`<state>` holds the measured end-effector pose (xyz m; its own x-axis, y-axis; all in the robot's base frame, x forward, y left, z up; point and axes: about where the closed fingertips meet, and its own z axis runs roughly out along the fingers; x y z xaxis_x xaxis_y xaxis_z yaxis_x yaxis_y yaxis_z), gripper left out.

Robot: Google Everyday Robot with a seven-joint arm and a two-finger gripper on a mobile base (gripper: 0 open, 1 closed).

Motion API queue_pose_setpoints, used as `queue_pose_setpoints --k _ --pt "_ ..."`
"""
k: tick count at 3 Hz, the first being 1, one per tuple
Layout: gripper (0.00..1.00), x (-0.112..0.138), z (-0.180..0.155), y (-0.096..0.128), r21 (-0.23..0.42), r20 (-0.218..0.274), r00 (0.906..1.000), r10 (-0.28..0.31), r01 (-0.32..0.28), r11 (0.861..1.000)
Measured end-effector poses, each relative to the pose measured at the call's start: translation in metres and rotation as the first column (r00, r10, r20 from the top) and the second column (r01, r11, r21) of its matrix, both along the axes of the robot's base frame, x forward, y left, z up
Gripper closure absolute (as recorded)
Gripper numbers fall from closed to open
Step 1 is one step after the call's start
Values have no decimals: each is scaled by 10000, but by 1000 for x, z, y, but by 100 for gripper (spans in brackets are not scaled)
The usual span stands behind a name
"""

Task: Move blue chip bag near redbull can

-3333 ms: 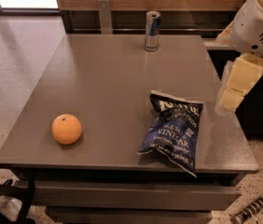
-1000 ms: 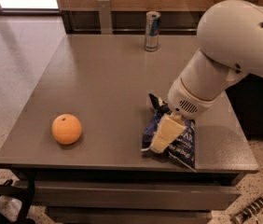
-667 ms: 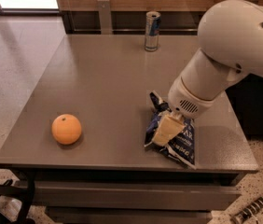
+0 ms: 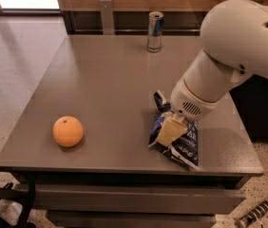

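Observation:
The blue chip bag (image 4: 184,144) lies crinkled on the grey table (image 4: 110,80) near its front right edge. My gripper (image 4: 168,131) is down on the bag's left part, at the end of the big white arm (image 4: 229,51) that reaches in from the right and hides the bag's upper part. The redbull can (image 4: 155,31) stands upright at the table's far edge, well behind the bag.
An orange (image 4: 68,131) sits on the table at the front left. A wooden wall with a dark ledge (image 4: 124,13) runs behind the table. The table's right edge is close to the bag.
My arm came in from the right and lowered the gripper onto the bag. In the last second the bag's left side has bunched up slightly under the gripper.

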<state>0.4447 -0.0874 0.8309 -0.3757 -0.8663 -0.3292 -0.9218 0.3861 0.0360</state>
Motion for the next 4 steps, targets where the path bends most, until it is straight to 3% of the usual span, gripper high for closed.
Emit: queue_pose_setpoints --k 1,2,3,4 --pt "100 0 17 -13 -144 293 9995 -76 80 9999" --pt "100 13 51 -33 -263 1096 9936 -281 311 9992" --pt "100 42 86 -46 -99 2213 9747 -310 340 9994" --pt "100 78 114 -59 166 3389 9400 -397 362 9992"
